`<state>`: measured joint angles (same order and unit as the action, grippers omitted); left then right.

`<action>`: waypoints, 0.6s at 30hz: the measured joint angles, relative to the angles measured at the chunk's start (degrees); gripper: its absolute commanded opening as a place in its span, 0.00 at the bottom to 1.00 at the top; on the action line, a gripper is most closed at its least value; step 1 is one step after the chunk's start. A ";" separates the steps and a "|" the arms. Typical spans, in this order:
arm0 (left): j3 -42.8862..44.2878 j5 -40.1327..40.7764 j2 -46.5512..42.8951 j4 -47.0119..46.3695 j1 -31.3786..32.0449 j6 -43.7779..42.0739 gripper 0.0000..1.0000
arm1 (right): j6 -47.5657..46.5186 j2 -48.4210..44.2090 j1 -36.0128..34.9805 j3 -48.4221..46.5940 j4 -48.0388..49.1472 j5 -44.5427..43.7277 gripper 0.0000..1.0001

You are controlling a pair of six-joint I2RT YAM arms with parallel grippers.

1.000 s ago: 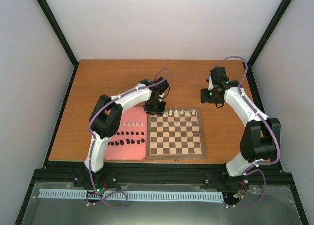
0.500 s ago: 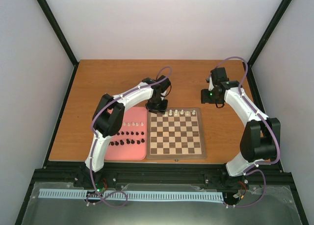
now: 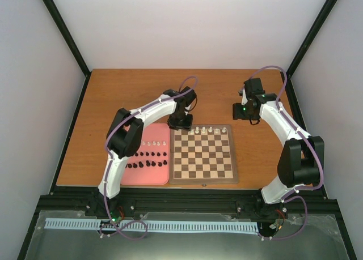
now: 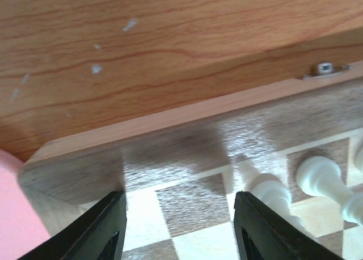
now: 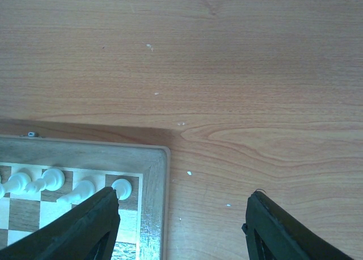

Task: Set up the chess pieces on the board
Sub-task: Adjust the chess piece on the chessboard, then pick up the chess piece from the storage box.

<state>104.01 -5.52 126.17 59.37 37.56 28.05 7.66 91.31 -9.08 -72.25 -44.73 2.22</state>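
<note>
Tray: the pink tray (image 3: pixel 144 176) lies against the board's left edge and holds the pieces not yet placed.
Black pieces (image 3: pixel 147 160): they sit in two rows on the tray. I see none on the board.
Spare whites (image 3: pixel 154 143): a short row at the tray's far end.
Left gripper (image 4: pixel 178 200): it hovers low over the board's far-left corner with its jaws apart. Only bare squares show between them, so it holds nothing.
Neighbour: one white piece (image 4: pixel 269 189) stands just beside the right finger (image 4: pixel 266 231). I cannot tell if they touch.
Board (image 3: pixel 204 163): near the middle of the table's front edge, square to the arms.
Placed whites (image 3: pixel 207 130): they stand along the far row from the third square to the right end. The left end looks unfilled.
Step, as I judge it: filling the white far row from the tray, which is the left arm's job.
Doing it well: lift straight up before swinging to the tray, so the finger does not tip the neighbour. Take one spare white by its body and keep it upright. Set it at the centre of a bare square and open only once it stands.
Right gripper (image 5: pixel 182 200): it hangs over the table by the board's far-right corner, jaws wide and empty. It is best kept clear.
</note>
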 measured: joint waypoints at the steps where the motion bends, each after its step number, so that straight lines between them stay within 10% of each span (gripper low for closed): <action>1: 0.00 0.44 -0.02 0.15 -0.22 -0.04 0.57 | -0.04 0.00 0.02 0.00 0.00 0.00 0.62; 18: -9.64 8.00 -14.10 0.83 -14.93 -1.01 0.54 | -0.15 -0.26 0.07 0.00 -0.02 0.48 0.62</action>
<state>94.37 2.48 112.07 60.20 22.63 27.05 7.51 91.05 -9.02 -72.25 -44.75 2.70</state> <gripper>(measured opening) 0.553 0.616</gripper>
